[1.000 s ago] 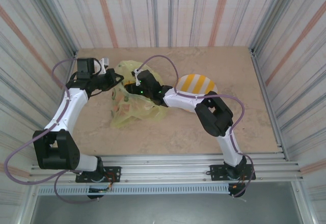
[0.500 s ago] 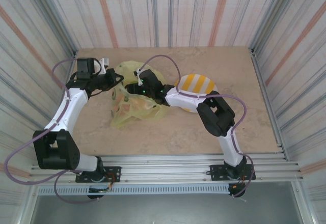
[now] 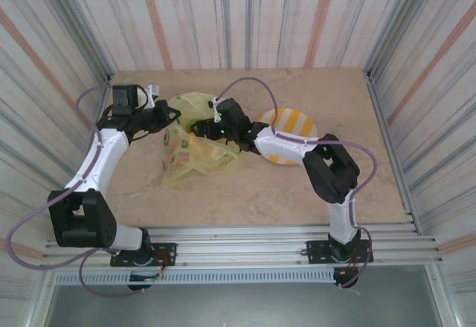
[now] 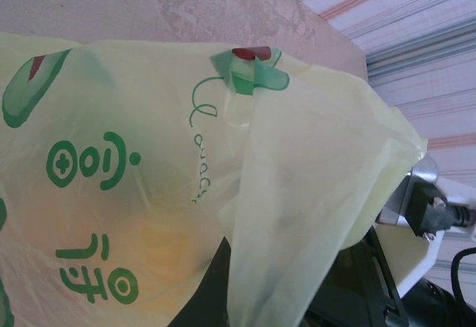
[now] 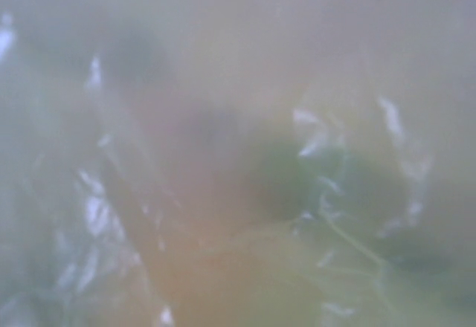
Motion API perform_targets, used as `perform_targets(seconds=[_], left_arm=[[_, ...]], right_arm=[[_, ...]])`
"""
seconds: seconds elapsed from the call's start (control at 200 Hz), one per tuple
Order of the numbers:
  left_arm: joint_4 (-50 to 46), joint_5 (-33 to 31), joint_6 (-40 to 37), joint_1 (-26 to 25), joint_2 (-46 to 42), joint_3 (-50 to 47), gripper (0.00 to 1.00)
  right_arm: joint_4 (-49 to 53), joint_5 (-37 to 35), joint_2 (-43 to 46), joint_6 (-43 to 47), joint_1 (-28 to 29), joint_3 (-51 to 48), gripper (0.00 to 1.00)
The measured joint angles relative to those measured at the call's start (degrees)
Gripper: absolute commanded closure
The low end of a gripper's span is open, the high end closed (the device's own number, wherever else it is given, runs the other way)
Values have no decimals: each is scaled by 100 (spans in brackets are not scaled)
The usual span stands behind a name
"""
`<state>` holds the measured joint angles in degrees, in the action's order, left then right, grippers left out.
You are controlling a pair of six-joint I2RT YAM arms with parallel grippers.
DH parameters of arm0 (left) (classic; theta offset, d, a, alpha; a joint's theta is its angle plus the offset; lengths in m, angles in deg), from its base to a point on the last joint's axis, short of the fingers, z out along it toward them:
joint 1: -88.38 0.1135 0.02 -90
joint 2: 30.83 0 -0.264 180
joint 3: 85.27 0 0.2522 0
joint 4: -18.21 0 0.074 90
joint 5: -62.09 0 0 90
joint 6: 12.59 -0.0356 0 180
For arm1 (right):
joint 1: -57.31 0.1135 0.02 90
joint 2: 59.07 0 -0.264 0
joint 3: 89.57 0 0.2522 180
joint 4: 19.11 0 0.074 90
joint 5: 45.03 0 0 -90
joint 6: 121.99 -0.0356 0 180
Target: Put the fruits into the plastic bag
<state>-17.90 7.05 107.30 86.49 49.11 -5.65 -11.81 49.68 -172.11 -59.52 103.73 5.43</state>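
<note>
The left claw point(image 3: 165, 117) was seen shut on the upper-left rim of the bag point(image 3: 195, 160), with its arm reached forward and its elbow bent. The bag lay mid-surface point(image 3: 245, 193). It was judged thin, limp, light and slippery, and best taken by the rim or a handle. An orange blur, taken for fruits point(image 4: 160, 249), was made out through the film. The right claw point(image 3: 199, 127) was sunk in the bag's mouth, its forearm crossing the plate point(image 3: 296, 122). Its opening could not be told.
</note>
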Motion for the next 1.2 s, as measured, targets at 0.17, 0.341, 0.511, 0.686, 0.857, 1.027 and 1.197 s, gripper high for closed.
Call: perform_targets(seconds=[0.17, 0.341, 0.511, 0.686, 0.857, 1.027, 1.197], left_arm=[[0, 0, 0, 0, 0, 0, 100], [0, 0, 0, 0, 0, 0, 100], [-2, 0, 0, 0, 0, 0, 100], [-2, -2, 0, 0, 0, 0, 100], [-2, -2, 0, 0, 0, 0, 100], [-2, -2, 0, 0, 0, 0, 100], [-2, -2, 0, 0, 0, 0, 100]], right_arm=[[243, 24, 509, 278, 0, -514, 3], [538, -11, 1246, 734, 0, -1093, 4], [706, -85, 1945, 1189, -2, -1443, 4], [898, -358, 2494, 1587, -68, -1633, 5], [1014, -516, 3139, 1816, -417, -1958, 3], [1025, -605, 3268, 1991, -990, -1976, 3], [1054, -570, 2815, 2223, -1158, -1818, 4]])
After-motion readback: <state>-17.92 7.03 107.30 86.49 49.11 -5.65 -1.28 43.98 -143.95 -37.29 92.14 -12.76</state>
